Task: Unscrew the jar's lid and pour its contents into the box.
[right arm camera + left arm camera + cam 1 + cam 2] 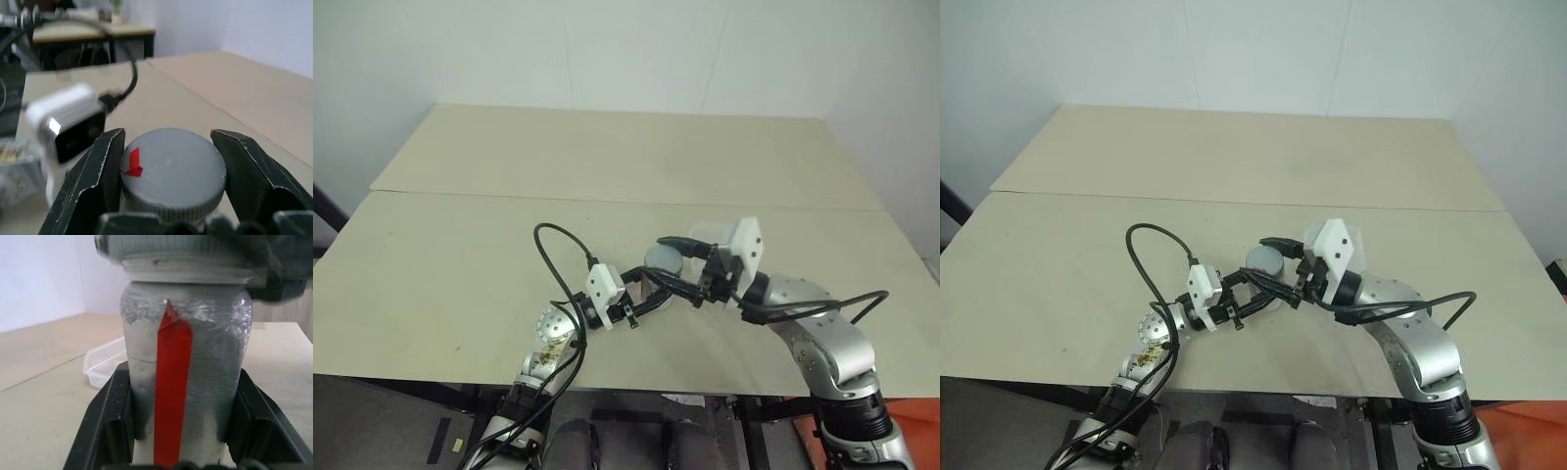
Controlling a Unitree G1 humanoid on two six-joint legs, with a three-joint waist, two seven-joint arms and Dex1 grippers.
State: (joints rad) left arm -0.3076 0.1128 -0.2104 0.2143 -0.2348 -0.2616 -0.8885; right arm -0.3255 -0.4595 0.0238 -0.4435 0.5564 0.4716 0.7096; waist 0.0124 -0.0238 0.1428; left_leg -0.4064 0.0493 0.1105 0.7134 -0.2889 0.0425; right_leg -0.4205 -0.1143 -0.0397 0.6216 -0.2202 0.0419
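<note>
The silvery-grey jar with a red strip down its side stands upright just above the table, and my left gripper is shut on its body, one black finger on each side. From the other side my right gripper is shut on the lid, a round grey cap with a small red mark. Under the lid a band of the jar's neck shows. In the head views both grippers meet at the jar near the table's front middle. The clear box lies on the table to the right of the jar. The contents are hidden.
The tan table runs wide to both sides, with a seam to a second table behind it. A black cable loops up from my left arm. A white wall stands beyond.
</note>
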